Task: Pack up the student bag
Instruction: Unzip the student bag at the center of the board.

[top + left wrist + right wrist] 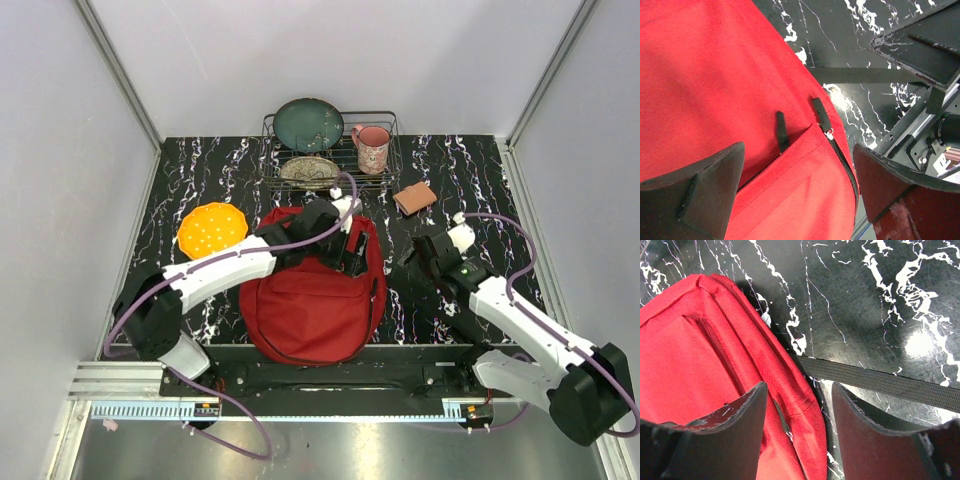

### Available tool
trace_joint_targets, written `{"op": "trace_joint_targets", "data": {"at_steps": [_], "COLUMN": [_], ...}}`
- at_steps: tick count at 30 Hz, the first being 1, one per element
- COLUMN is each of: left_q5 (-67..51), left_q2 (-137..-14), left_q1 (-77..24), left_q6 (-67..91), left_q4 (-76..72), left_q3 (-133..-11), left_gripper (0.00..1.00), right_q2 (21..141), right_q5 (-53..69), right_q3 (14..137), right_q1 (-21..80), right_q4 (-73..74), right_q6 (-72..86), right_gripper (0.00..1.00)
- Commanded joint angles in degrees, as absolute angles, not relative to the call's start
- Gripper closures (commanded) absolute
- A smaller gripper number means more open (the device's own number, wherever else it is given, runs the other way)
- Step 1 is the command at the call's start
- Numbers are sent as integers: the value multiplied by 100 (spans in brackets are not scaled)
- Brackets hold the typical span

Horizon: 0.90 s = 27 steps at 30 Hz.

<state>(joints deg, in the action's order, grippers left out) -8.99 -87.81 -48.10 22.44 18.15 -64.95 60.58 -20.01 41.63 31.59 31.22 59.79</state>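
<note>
Student bag lies flat mid-table, long axis near-to-far. Left gripper is nearer: directly over the zip pulls at its far-right edge, jaws wide, empty. Right gripper sits just off that edge, jaws apart, probably touching nothing.

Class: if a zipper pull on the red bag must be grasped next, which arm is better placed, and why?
Left, probably. The left gripper hangs open right over the black zipper pulls of the student bag; the right gripper sits at the bag's side edge, above the strap.
</note>
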Motion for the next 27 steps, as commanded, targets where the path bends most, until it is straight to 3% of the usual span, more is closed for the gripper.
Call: {"op": "trace_joint_targets", "data": {"at_steps": [1,20,27], "left_q5": [-713,-26,-18], "left_q2": [-9200,-9897,-9958], "left_q1": [-5062,-5247,-5247], "left_q6": [1969,2197,2285], "left_q4": [1994,2312,2311], "left_q3": [-7013,-7427,-7418], "left_gripper": [8,30,43], "right_q2": [5740,5985,6021], "right_q5": [-2347,-1767,-1696], "right_q3": [4087,4105,4087], "right_q1": [3103,3103,3103], "right_q4": [3208,2698,2681], "right_q6": [6170,5845,5810], "right_gripper": [40,40,41]}}
